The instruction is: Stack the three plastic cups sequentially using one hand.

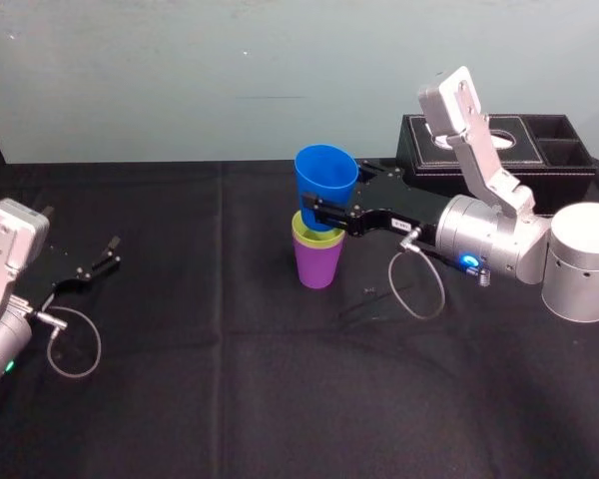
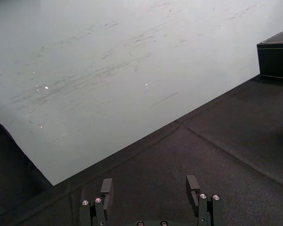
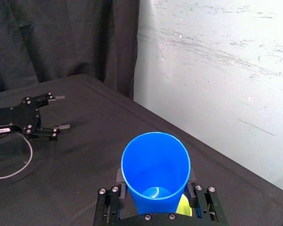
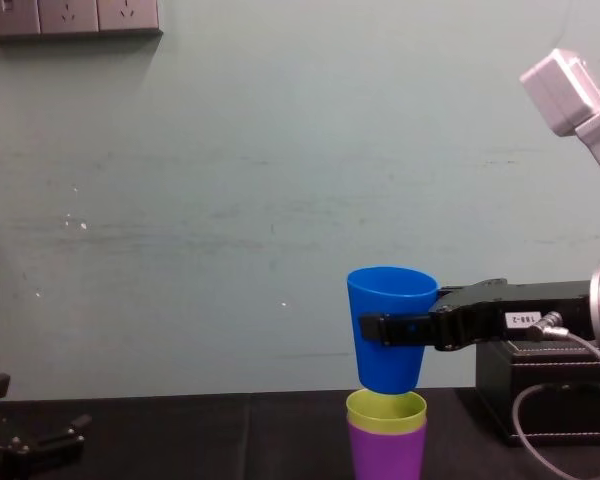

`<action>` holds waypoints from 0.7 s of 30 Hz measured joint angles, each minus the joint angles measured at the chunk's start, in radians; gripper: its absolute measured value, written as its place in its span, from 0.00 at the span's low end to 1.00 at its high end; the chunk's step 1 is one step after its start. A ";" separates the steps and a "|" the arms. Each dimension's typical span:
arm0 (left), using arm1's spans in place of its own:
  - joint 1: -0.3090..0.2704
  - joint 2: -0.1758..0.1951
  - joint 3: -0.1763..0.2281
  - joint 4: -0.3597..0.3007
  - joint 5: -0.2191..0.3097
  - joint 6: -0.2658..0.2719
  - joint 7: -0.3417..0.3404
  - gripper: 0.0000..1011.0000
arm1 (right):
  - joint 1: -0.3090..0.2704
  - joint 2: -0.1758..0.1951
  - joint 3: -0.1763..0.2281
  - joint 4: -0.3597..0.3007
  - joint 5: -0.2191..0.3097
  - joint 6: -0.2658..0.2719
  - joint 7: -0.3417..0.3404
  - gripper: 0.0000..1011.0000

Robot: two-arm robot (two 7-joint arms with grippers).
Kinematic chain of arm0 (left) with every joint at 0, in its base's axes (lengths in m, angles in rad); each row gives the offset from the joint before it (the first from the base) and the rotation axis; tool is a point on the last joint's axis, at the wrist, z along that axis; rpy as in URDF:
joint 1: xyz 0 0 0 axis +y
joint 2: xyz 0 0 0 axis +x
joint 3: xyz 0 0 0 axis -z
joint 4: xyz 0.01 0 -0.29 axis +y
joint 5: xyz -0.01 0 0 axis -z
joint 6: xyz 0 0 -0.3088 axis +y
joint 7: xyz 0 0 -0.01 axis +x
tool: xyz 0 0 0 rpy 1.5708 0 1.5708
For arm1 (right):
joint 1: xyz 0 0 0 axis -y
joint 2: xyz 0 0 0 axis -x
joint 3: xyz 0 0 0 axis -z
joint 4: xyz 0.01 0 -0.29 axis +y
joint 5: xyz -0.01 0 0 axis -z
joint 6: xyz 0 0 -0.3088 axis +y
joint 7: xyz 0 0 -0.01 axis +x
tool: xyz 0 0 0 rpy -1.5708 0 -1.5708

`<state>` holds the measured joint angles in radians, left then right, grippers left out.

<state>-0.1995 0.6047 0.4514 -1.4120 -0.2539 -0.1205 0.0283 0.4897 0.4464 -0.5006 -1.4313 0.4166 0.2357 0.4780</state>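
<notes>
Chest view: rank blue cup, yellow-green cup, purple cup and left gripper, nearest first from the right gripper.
1. blue cup, held in the right gripper.
2. yellow-green cup, just below.
3. purple cup, under it.
4. left gripper, far left.

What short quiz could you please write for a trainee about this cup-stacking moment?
1. Which colour of cup is the right gripper shut on?
2. True or false: the yellow-green cup sits nested in the purple cup.
3. The left gripper is: A) open, off to the left, apart from the cups; B) holding a cup; C) shut and empty.

Key: 1) the blue cup, held over the other two; 2) true; 3) A.
</notes>
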 joint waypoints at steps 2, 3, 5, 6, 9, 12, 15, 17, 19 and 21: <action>0.000 0.000 0.000 0.000 0.000 0.000 0.000 1.00 | 0.003 -0.003 -0.001 0.005 -0.001 0.000 -0.001 0.71; 0.000 0.000 0.000 0.000 0.000 0.000 0.000 1.00 | 0.005 -0.005 -0.001 0.008 -0.002 0.001 -0.001 0.71; 0.000 0.000 0.000 0.000 0.000 0.000 0.000 1.00 | 0.007 -0.008 -0.001 0.013 -0.003 0.002 -0.001 0.71; 0.000 0.000 0.000 0.000 0.000 0.000 0.000 1.00 | 0.010 -0.011 -0.002 0.020 -0.005 0.002 -0.002 0.71; 0.000 0.000 0.000 0.000 0.000 0.000 0.000 1.00 | 0.015 -0.017 -0.003 0.031 -0.008 0.003 -0.002 0.71; 0.000 0.000 0.000 0.000 0.000 0.000 0.000 1.00 | 0.018 -0.021 -0.002 0.040 -0.010 0.003 -0.002 0.71; 0.000 0.000 0.000 0.000 0.000 0.000 0.000 1.00 | 0.019 -0.024 -0.002 0.045 -0.011 0.003 -0.002 0.71; 0.000 0.000 0.000 0.000 0.000 0.000 0.000 1.00 | 0.020 -0.026 -0.001 0.048 -0.012 0.003 -0.002 0.71; 0.000 0.000 0.000 0.000 0.000 0.000 0.000 1.00 | 0.020 -0.027 0.000 0.051 -0.013 0.003 -0.002 0.71; 0.000 0.000 0.000 0.000 0.000 0.000 0.000 1.00 | 0.021 -0.029 0.000 0.054 -0.015 0.002 -0.002 0.71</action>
<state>-0.1996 0.6047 0.4514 -1.4120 -0.2539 -0.1206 0.0283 0.5109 0.4178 -0.5003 -1.3769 0.4018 0.2380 0.4765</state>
